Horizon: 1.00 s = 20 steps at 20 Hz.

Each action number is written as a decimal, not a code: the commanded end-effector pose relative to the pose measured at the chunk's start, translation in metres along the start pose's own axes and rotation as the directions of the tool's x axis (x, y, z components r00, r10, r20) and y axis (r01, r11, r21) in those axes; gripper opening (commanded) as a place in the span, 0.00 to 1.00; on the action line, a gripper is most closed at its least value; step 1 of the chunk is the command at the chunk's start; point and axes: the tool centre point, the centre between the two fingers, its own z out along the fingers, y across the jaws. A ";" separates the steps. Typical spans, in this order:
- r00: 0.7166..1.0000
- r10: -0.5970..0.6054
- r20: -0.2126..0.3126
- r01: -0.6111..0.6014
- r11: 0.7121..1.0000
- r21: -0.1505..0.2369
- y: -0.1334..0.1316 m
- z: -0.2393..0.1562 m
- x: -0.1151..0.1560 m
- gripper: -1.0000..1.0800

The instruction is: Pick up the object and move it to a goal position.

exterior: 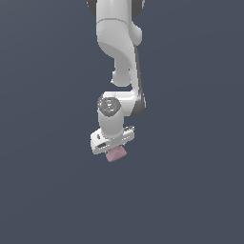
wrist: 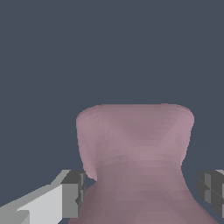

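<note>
The object (exterior: pixel 116 154) is a small dusty-pink block, pinched at the middle like an hourglass. In the exterior view it sits directly under the white hand, narrower than the hand, and the fingertips are hidden behind it. My gripper (exterior: pixel 113 148) points downward. In the wrist view the object (wrist: pixel 135 144) is in the space between the two grey finger pads (wrist: pixel 73 194). My gripper (wrist: pixel 142 194) is open around the object's flanks just below its narrow waist, with a gap between the right pad and its side.
The surroundings are a plain dark blue-grey surface with no other objects, edges or markers in either view. The white arm (exterior: pixel 119 43) comes down from the top middle of the exterior view.
</note>
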 end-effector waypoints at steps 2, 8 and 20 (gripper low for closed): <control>1.000 0.002 -0.001 -0.002 1.000 -0.001 0.018 -0.009 -0.023 0.00; 1.000 0.002 0.000 -0.002 1.000 -0.001 0.061 -0.030 -0.076 0.00; 1.000 0.002 0.000 -0.002 1.000 0.000 0.132 -0.065 -0.161 0.00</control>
